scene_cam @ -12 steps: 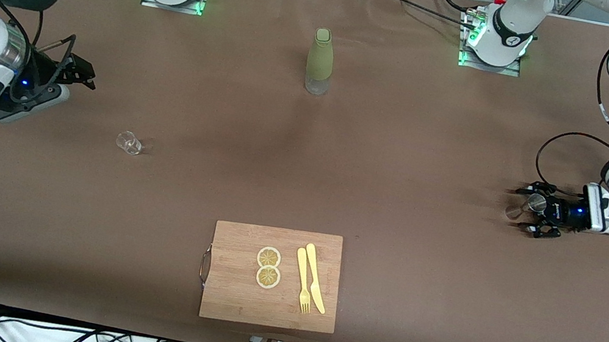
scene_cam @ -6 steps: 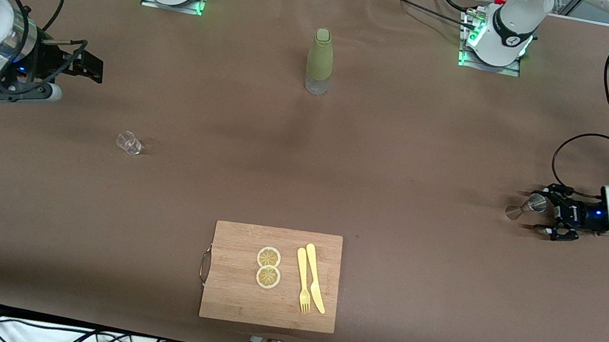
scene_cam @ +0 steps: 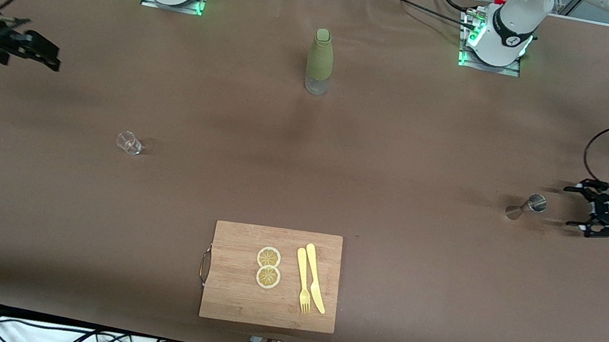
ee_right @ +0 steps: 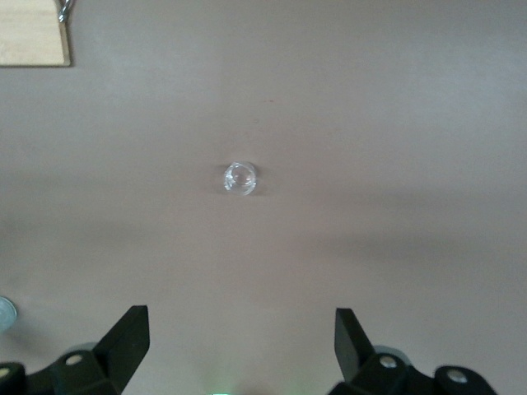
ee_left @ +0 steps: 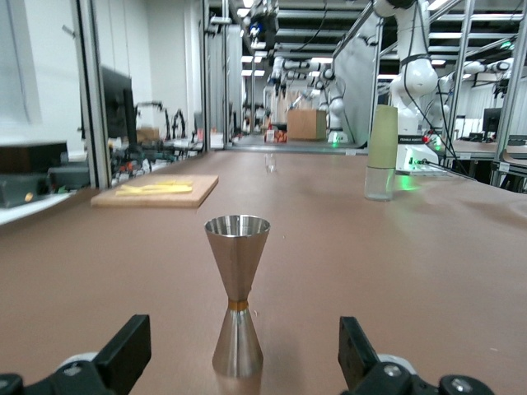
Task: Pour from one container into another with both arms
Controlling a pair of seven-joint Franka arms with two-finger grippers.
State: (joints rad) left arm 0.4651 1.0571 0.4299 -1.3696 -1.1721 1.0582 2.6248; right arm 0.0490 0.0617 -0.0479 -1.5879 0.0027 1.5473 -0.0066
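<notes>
A steel hourglass-shaped jigger [scene_cam: 526,207] stands upright on the brown table toward the left arm's end. My left gripper [scene_cam: 573,208] is low beside it, open, and touches nothing. In the left wrist view the jigger [ee_left: 238,292] stands free ahead of the left gripper [ee_left: 244,358]. A small clear glass [scene_cam: 129,143] sits toward the right arm's end. My right gripper [scene_cam: 48,58] hangs open and empty above the table edge, apart from the glass. In the right wrist view the glass [ee_right: 240,178] lies well ahead of the right gripper [ee_right: 241,333].
An olive-sleeved bottle [scene_cam: 320,61] stands mid-table near the robot bases. A wooden cutting board [scene_cam: 234,295] with two lemon slices [scene_cam: 268,267] and a yellow fork and knife [scene_cam: 310,283] lies close to the front camera. Black cables trail from both arms.
The left gripper has drawn back from around the jigger toward the left arm's end, leaving it standing. The right gripper has pulled away from the glass toward the right arm's end.
</notes>
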